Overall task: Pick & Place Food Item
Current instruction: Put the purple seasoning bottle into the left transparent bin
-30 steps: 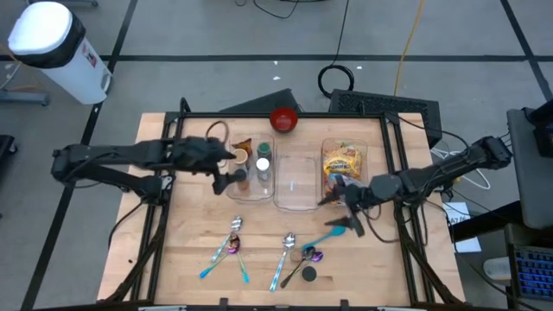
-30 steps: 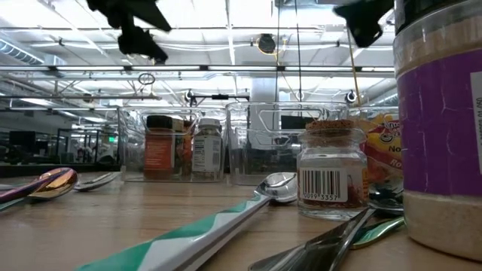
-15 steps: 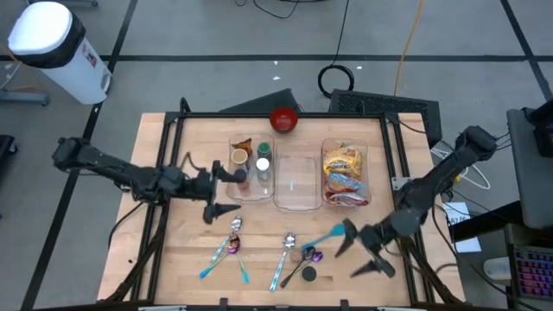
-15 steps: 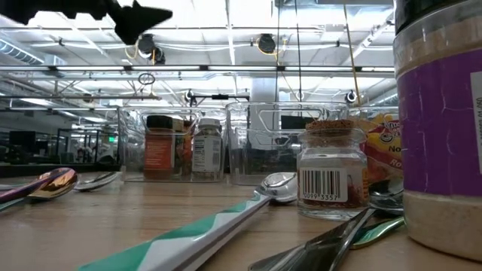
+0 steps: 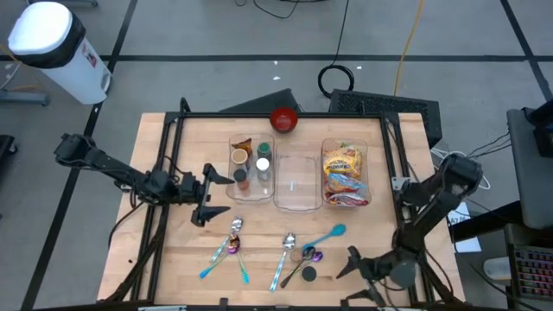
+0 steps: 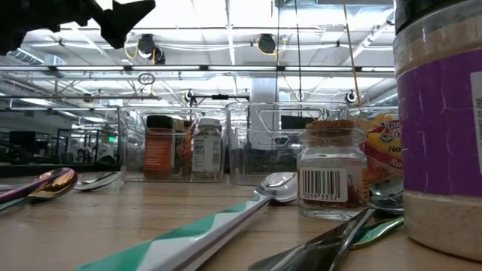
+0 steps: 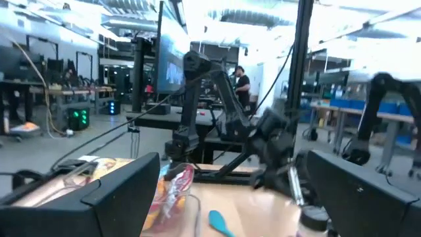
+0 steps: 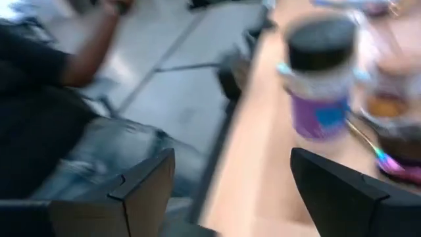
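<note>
The left end effector (image 5: 204, 194) hangs released and empty at the centre left of the high view, its two fingers spread apart just left of the leftmost clear bin (image 5: 251, 169). The right end effector (image 5: 361, 275) sits at the lower right of the high view, near the counter's (image 5: 190, 250) front edge, fingers spread wide and holding nothing; its wrist view looks past a blurred purple-labelled jar (image 8: 320, 79) with a dark lid toward the floor. Three clear bins stand in a row at the middle of the counter. The leftmost bin holds spice jars (image 5: 263, 164), the middle bin (image 5: 296, 183) looks bare inside, and the food item, a yellow snack bag (image 5: 343, 164), lies in the rightmost bin (image 5: 345, 175), well apart from both end effectors. A red bowl (image 5: 283, 119) rests behind the bins near the counter's far edge. In front of the bins lie several spoons, among them a teal spoon (image 5: 325, 235) at lower centre right and a metallic spoon (image 5: 234, 230) left of it. In the low view a cork-stoppered spice jar (image 6: 331, 170) with a barcode stands close to the camera.
</note>
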`<action>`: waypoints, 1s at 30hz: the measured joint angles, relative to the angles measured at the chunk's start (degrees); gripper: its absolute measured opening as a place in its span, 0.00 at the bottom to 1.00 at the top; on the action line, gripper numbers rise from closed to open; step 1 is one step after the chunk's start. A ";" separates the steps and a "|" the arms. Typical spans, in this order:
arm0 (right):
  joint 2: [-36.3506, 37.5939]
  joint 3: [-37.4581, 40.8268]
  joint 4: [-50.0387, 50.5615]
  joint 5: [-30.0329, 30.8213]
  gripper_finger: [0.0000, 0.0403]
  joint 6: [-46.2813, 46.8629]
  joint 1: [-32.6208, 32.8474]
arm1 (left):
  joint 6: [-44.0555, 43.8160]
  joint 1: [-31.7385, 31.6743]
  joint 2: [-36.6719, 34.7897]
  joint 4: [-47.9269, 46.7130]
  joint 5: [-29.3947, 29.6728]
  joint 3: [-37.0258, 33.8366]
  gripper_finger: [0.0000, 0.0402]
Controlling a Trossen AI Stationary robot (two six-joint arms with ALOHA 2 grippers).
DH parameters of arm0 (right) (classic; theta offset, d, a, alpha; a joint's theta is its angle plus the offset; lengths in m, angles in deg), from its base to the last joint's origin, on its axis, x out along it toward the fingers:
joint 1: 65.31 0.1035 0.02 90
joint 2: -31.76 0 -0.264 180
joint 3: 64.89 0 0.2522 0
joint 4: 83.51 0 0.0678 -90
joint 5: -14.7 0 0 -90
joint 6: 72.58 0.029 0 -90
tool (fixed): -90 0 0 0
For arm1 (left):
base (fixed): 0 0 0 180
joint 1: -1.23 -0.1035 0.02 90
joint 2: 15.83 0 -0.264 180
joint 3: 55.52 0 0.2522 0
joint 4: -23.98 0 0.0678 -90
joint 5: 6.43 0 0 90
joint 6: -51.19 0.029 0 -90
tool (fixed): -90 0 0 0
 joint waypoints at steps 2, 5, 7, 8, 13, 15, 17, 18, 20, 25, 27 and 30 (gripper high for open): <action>-3.19 0.00 -0.01 2.00 0.73 1.45 -0.92 | -0.30 0.24 0.01 -0.01 0.00 0.31 0.97; -7.35 -0.07 -0.81 4.22 0.73 2.34 -2.82 | 0.04 0.25 0.00 -0.06 -0.01 0.47 0.97; -9.85 -0.10 -3.44 4.24 0.73 1.77 -4.32 | -0.81 0.25 0.64 -0.25 0.01 0.47 0.97; -10.96 -0.13 -5.05 4.25 0.73 0.86 -4.88 | -1.47 0.24 1.34 -0.25 0.02 0.49 0.97; -15.11 -1.62 -9.43 4.28 0.73 -6.03 -7.31 | -4.31 0.25 5.17 0.30 0.08 0.49 0.97; -15.77 -2.30 -9.90 4.23 0.73 -8.47 -8.13 | -4.83 0.25 6.98 1.33 1.34 0.51 0.97; -16.17 -3.04 -10.32 4.26 0.73 -11.02 -8.85 | -5.76 0.22 8.67 3.74 2.98 0.51 0.97; -16.38 -3.47 -10.43 4.19 0.73 -12.29 -9.21 | -5.85 0.19 9.30 4.92 3.55 0.51 0.97; -16.42 -4.13 -10.35 4.16 0.73 -14.68 -9.71 | -5.97 0.19 10.38 7.38 4.13 0.52 0.97; -16.39 -5.36 -10.36 1.34 0.73 -15.92 -11.33 | -6.07 0.19 11.45 9.52 4.11 0.54 0.97; -16.43 -5.46 -10.29 0.61 0.73 -15.90 -12.17 | -6.09 0.19 11.45 9.74 4.13 0.54 0.97; -16.77 -5.49 -10.81 -2.10 0.73 -15.83 -14.06 | -6.09 0.19 11.45 9.75 4.28 0.54 0.97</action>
